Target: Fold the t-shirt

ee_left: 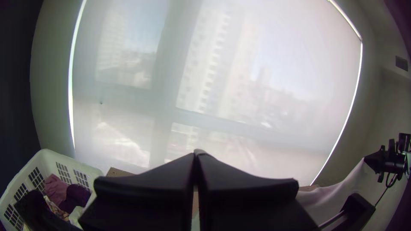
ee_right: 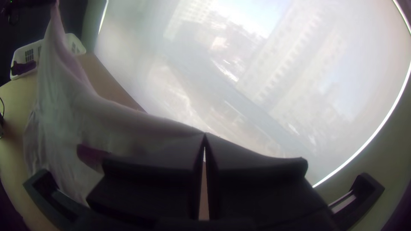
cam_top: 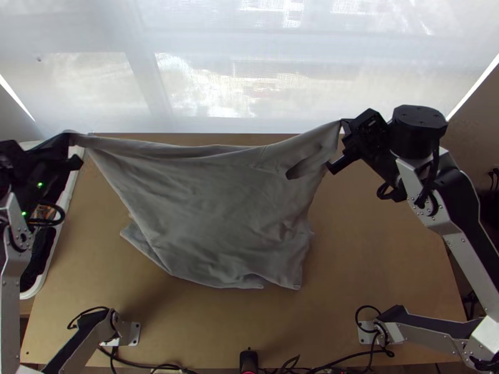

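Pale blind [cam_top: 206, 68] over a window fills the background, with blurred buildings behind it, and the light wooden table [cam_top: 374, 262] lies below. At the far left stands a white basket [ee_left: 55, 157], partly hidden by the left arm in the top view; the left wrist view shows purple cloth [ee_left: 57, 188] in it, the rest too dark to sort out. The left arm is cut off by the top view's left edge. Its gripper, the left gripper [cam_top: 70, 133], has its fingertips together on one upper corner of the grey t-shirt [cam_top: 212, 206]; the pinched bit itself is hidden.

From there the shirt stretches across the middle of the table, its upper edge sagging slightly between the grippers and its lower part on the wood, rumpled. A second layer peeks out at lower left. Which parts are sleeve, collar or hem I can't tell; near the right corner is a dark opening.

The right gripper [cam_top: 342, 122] is closed at the tips on the other upper corner, hiding the cloth between. Along the near edge, black cables and a black object [cam_top: 249, 360] run out of the top view.
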You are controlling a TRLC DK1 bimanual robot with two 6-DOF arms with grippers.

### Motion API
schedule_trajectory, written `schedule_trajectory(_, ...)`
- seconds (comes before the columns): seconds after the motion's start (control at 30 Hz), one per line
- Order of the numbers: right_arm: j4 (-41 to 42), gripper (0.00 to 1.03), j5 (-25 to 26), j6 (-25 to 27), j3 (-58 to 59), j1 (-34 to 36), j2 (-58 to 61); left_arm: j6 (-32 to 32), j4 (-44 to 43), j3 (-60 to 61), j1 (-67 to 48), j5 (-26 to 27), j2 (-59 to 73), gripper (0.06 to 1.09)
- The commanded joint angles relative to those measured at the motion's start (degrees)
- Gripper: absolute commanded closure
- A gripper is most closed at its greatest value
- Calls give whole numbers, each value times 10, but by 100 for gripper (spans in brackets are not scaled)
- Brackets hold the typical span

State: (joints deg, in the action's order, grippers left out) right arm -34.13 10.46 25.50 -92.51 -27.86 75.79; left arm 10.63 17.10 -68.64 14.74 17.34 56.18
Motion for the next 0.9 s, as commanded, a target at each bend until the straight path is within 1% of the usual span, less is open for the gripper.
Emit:
schedule_trajectory(0.0, 30, 100, -14, -2, -2, 32, 62, -13, -88, 11, -110, -86, 140, 105)
schedule_trajectory(0.17, 65, 100, -25, -3, 6, 62, 115, -33, -151, 9, -117, -97, 227, 105)
schedule_trajectory(0.33, 106, 100, -30, -1, -8, 85, 184, -42, -176, -41, -118, -109, 316, 105)
schedule_trajectory(0.5, 122, 100, -30, 4, -58, 98, 259, -47, -190, -94, -120, -120, 396, 105)
schedule_trajectory(0.73, 122, 100, -30, 3, -160, 108, 356, -57, -210, -159, -120, -139, 483, 105)
schedule_trajectory(0.87, 122, 100, -30, 4, -196, 112, 401, -57, -211, -199, -119, -151, 534, 105)
